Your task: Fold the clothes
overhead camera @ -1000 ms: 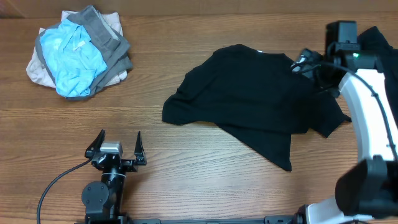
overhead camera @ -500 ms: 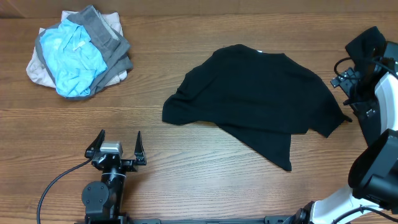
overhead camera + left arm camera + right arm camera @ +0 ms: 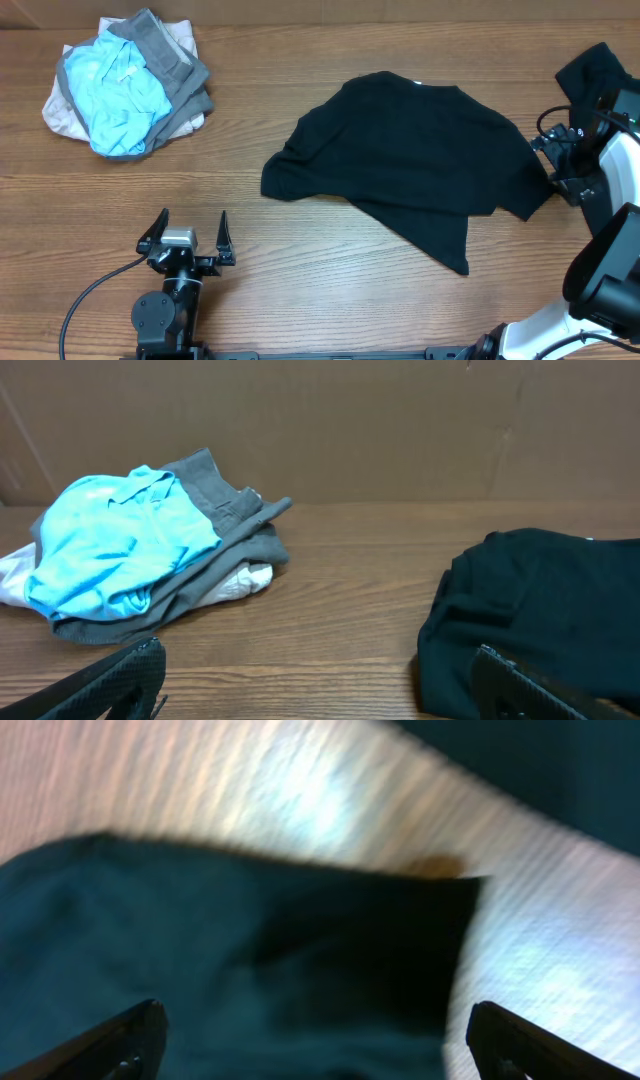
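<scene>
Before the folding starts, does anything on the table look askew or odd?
The black shirt lies skewed and rumpled, one sleeve bunched, its lower edge doubled over. Nothing looks spilled or damaged.

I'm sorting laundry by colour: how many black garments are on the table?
2. The spread black garment lies right of centre; a flat black garment sits at the far right edge, partly hidden. The light-blue and grey bundle could hide others.

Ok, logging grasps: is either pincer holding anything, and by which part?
Nothing is held. The left pincer is open, clear of any fabric; the right pincer is open at the edge of the black garment, not gripping it.
</scene>
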You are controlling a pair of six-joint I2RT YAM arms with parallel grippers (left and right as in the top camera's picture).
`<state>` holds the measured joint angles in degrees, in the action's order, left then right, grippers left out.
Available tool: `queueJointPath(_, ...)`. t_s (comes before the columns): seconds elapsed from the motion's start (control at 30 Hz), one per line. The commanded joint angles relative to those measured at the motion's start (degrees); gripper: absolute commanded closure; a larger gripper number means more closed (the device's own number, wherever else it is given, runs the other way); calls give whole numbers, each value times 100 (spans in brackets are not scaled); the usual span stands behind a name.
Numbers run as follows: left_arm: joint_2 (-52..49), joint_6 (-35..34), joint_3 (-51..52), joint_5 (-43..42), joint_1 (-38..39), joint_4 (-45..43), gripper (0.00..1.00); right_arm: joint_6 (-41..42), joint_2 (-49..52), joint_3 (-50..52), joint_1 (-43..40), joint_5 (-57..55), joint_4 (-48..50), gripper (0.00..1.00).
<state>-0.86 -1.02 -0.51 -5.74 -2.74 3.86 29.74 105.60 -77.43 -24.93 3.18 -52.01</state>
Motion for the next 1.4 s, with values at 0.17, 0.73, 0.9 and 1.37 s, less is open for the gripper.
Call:
queueJointPath(0.17, 61, 127, 24, 20, -24, 4, 0, -597, 20, 7, 1346, 1143, 74, 0)
queueJointPath(0.73, 61, 127, 24, 20, -24, 4, 0, -903, -586, 7, 4138, 1344, -289, 0)
queueJointPath(0.9, 61, 127, 24, 20, -24, 4, 0, -850, -455, 15, 5211, 490, 326, 0)
queueJointPath(1.37, 61, 127, 24, 20, -24, 4, 0, -160, 203, 22, 5853, 72, 911, 5)
